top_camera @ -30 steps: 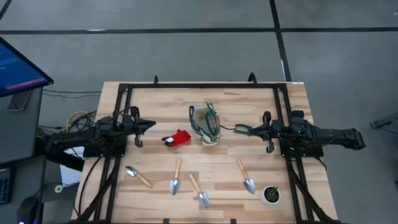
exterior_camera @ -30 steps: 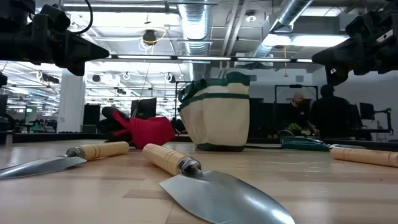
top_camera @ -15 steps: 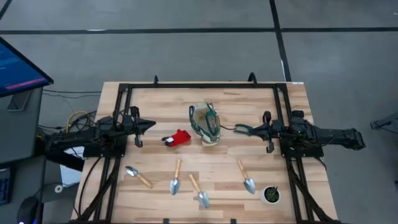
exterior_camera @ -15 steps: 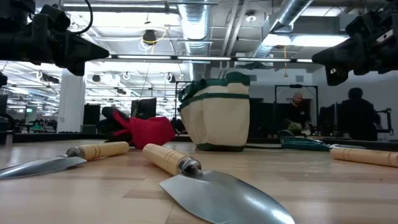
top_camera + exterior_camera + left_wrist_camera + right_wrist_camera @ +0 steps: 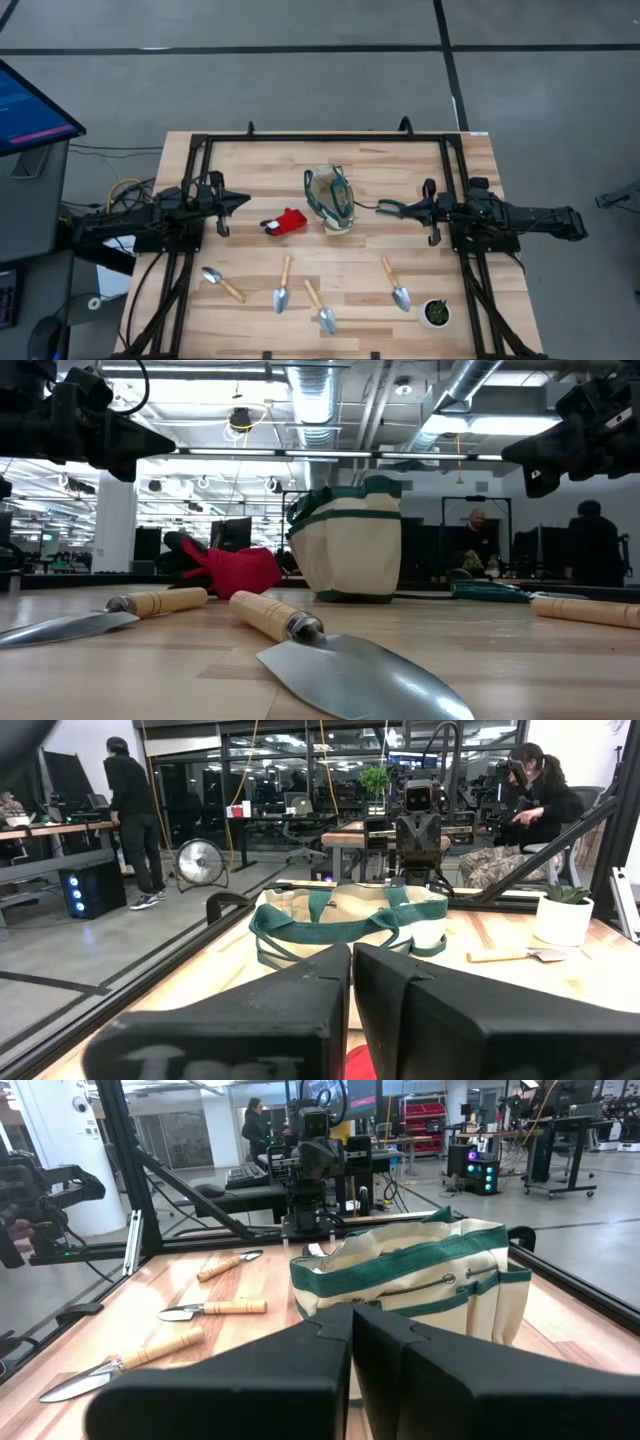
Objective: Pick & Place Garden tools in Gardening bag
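Observation:
The beige gardening bag (image 5: 330, 198) with green trim stands upright on its base at the table's middle; it also shows in the low view (image 5: 350, 545). A red item (image 5: 289, 221) lies to its left. Dark pruning shears (image 5: 385, 207) lie to its right. Several wooden-handled trowels (image 5: 222, 284) (image 5: 283, 287) (image 5: 320, 308) (image 5: 396, 286) lie flat toward the near edge. My left gripper (image 5: 245, 200) is shut and empty, above the table left of the red item. My right gripper (image 5: 405, 208) is shut and empty, above the shears, pointing at the bag (image 5: 420, 1280).
A small pot with a green plant (image 5: 435, 313) stands at the near right corner. A black frame (image 5: 330, 138) runs round the table's far and side edges. Bare wood lies between the bag and the trowels. People stand in the room behind (image 5: 590, 545).
Both arms and all the task's things have kept still. A person in the room behind the table has walked toward the right.

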Robot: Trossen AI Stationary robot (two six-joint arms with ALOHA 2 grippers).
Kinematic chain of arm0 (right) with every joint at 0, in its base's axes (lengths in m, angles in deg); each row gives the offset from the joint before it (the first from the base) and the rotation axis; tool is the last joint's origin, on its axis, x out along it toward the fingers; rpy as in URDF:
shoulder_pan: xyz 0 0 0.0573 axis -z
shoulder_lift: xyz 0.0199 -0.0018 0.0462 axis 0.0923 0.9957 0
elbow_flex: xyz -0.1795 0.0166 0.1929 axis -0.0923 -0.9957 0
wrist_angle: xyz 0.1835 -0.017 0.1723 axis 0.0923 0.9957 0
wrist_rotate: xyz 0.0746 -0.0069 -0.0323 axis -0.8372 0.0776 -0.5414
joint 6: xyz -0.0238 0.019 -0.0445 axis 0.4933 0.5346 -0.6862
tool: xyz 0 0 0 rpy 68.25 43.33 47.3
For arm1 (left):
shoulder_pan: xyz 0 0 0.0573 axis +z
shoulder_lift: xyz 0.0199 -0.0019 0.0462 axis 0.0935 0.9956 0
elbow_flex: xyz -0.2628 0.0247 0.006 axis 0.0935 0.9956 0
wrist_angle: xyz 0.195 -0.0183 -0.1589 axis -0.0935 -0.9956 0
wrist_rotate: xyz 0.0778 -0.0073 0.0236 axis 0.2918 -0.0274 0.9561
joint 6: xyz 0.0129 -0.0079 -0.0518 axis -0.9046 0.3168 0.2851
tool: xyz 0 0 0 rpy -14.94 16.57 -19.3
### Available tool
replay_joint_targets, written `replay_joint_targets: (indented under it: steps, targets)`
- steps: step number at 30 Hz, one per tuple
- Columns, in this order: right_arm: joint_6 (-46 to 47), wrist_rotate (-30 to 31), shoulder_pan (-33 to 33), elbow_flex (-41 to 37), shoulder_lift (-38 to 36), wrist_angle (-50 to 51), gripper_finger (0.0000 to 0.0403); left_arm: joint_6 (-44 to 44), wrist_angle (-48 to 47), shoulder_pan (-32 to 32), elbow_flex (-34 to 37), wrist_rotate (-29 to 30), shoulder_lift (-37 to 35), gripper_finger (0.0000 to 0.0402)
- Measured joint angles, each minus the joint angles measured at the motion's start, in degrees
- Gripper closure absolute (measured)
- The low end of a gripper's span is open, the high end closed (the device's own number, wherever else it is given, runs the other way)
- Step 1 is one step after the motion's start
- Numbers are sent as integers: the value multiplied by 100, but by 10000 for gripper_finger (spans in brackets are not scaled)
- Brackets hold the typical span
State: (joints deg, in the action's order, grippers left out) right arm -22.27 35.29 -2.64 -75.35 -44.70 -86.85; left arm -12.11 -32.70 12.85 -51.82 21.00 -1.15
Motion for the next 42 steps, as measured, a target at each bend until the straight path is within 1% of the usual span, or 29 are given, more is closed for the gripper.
replay_joint_targets:
  steps: [9, 17, 22, 24, 27, 30, 33, 35, 37, 42]
  targets:
    - [8, -2, 2, 0, 0, -1, 398, 18, 158, 0, 0, -1, 1, 395]
    - [197, -2, 0, 0, 2, -2, 398, 17, 242, -1, 0, -1, 1, 395]
    - [199, -2, 0, 0, 2, -21, 398, 136, 919, -2, 0, 1, -1, 395]
    - [199, 0, 4, 0, 2, -103, 398, 439, 1144, -2, -21, 184, 16, 395]
    - [202, 1, 8, 0, 2, -357, 398, 1074, 1114, -2, -265, 747, 258, 395]
    - [203, 3, 8, 0, 2, -668, 398, 1513, 1121, -2, -724, 999, 822, 395]
    - [211, 188, 6, 0, 0, -930, 397, 1794, 1114, -1, -1375, 992, 1685, 394]
    - [416, 470, 8, 0, 0, -1070, 398, 1973, 1117, -2, -1878, 743, 2363, 390]
    - [659, 667, 8, 0, 0, -1198, 398, 2134, 1104, -2, -2405, 304, 3060, 380]
    - [782, 684, -2, 0, 0, -1256, 398, 2443, 638, -38, -3690, -589, 4743, 341]
